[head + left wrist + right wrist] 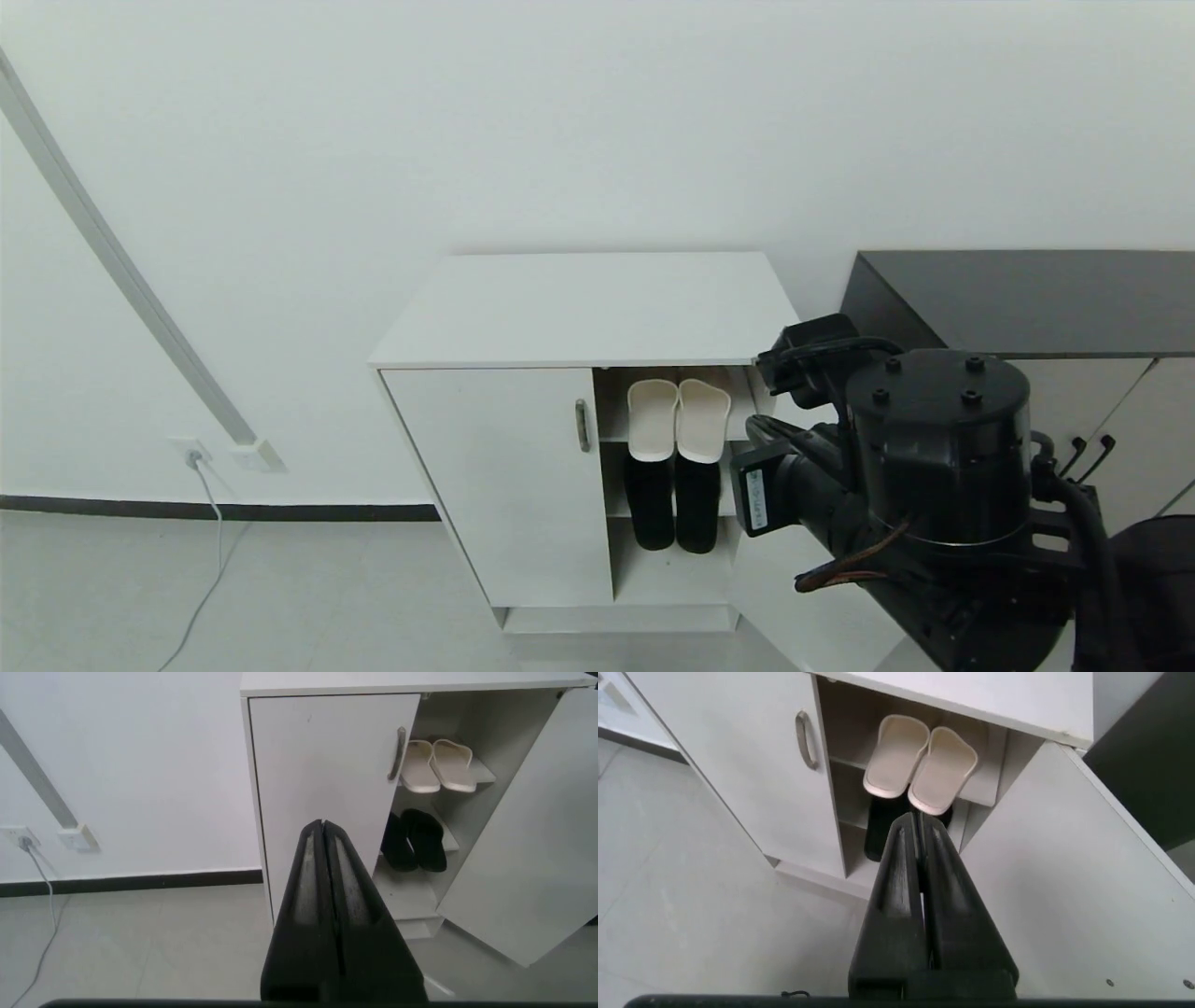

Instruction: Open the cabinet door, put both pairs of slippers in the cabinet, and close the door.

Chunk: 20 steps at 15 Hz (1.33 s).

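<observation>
The white cabinet [579, 308] stands against the wall with its left door [504, 476] closed and its right door [1064, 877] swung open. A white pair of slippers [679, 418] lies on the upper shelf, and a black pair [674, 504] on the shelf below. My right arm [934, 448] hangs in front of the open door. My right gripper [917, 826] is shut and empty, pointing at the shelves from just outside. My left gripper [322, 831] is shut too, holding nothing, back from the closed door [322, 765]. From there I see the white slippers [439, 763] and the black slippers [416, 840].
A dark-topped cabinet [1027, 299] stands right of the white one. A wall socket [191, 455] with a cable running to the floor sits at the left, beside a slanted wall conduit [121, 261]. Bare grey floor [280, 597] lies left of the cabinet.
</observation>
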{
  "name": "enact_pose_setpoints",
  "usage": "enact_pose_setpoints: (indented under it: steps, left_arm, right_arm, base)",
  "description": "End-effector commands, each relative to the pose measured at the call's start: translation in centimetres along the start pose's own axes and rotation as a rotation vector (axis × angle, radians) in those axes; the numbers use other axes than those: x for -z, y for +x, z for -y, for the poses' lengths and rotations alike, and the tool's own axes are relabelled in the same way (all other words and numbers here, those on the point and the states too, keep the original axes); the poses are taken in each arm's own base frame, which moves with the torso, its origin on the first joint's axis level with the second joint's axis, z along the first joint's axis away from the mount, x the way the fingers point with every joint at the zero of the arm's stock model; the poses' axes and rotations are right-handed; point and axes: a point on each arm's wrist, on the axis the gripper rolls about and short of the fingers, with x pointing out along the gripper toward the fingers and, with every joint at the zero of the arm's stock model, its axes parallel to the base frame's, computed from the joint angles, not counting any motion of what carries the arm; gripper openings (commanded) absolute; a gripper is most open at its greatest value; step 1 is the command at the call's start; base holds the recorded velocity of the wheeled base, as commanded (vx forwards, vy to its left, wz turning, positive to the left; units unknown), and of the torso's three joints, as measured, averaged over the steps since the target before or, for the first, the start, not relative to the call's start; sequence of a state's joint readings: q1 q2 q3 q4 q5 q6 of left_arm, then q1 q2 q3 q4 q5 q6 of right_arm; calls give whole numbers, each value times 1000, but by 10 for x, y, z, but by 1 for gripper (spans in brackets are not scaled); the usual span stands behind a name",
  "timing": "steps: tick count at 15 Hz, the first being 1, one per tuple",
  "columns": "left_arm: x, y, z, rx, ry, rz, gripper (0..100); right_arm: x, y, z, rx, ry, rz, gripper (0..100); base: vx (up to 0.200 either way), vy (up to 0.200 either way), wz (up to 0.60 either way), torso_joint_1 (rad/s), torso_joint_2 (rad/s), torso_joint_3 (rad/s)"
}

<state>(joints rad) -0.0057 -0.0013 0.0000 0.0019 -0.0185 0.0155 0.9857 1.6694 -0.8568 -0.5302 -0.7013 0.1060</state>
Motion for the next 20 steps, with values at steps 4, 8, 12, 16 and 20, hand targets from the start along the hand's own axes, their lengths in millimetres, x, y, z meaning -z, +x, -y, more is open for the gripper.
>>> enact_pose_setpoints:
  steps: [4, 8, 12, 16, 20]
  left_arm:
    - [0, 0, 0, 0, 0, -1, 0]
    - [0, 0, 0, 0, 0, -1, 0]
    - [0, 0, 0, 0, 0, -1, 0]
    - [0, 0, 0, 0, 0, -1, 0]
    - [0, 0, 0, 0, 0, -1, 0]
  right_arm:
    - [1, -1, 0, -11, -2, -3, 0]
    - [1, 2, 3, 4, 1, -4, 0]
    - [1, 2, 4, 4, -1, -6, 0]
    - [1, 3, 3, 4, -2, -7, 0]
    - [2, 6, 7, 20, 0, -9, 0]
  base:
    - [0, 0, -600, 5, -2, -1]
    - [0, 0, -450, 4, 2, -1]
    - [0, 0, 0, 0, 0, 0]
    - [-100, 0, 0, 5, 2, 1]
    - [-200, 0, 0, -2, 6, 0]
